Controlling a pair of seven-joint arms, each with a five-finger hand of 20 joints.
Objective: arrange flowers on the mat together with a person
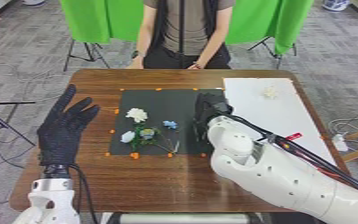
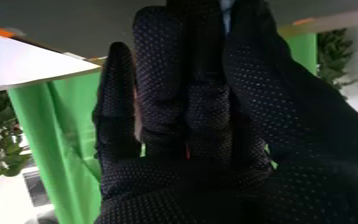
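The right hand [image 1: 213, 109], fingers partly open and pinching a pale thing [image 2: 227, 7] at the mat's [image 1: 171, 100] right side, could bump the flowers [image 1: 136, 115] on the mat if it swings too far left.

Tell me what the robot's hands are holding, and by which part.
The left hand holds nothing. For the right hand, it is a small blue flower: a pale sliver shows amid the black glove, too little to tell by which part.
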